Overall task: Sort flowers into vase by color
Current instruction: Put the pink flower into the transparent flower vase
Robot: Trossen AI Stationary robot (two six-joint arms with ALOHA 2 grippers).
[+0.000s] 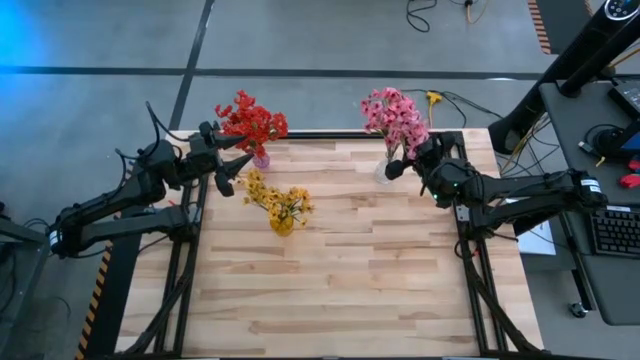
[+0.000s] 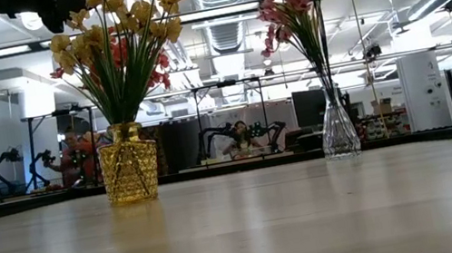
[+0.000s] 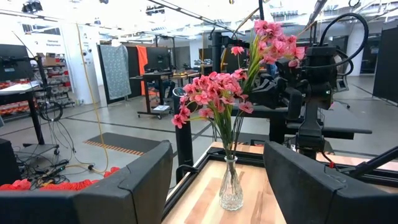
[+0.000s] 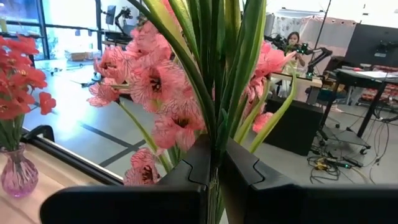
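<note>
Three bouquets stand at the table's far side. Red flowers (image 1: 252, 120) sit in a pink vase (image 4: 18, 177) at the far left. Yellow flowers (image 1: 278, 198) fill a yellow vase (image 2: 129, 164) nearer the middle. Pink flowers (image 1: 394, 115) rise from a clear vase (image 2: 338, 131) at the far right. My left gripper (image 1: 228, 172) hovers open between the red and yellow bouquets, touching nothing. My right gripper (image 1: 392, 168) is shut on the pink flowers above the clear vase. My right gripper pinches green stems of the pink flowers (image 4: 214, 124) between its two fingers (image 4: 249, 177), just below the blossoms. It comes roughly level from the table's right, fingers across the stems. The stems stand nearly upright and run down toward the clear vase's mouth (image 3: 230, 158).
Bare wooden tabletop (image 1: 350, 290) spreads over the near half. Black frame rails (image 1: 190, 260) line the table's left and right sides. A desk with a keyboard (image 1: 612, 230) stands off to the right. Other robot stations and people show in the room behind.
</note>
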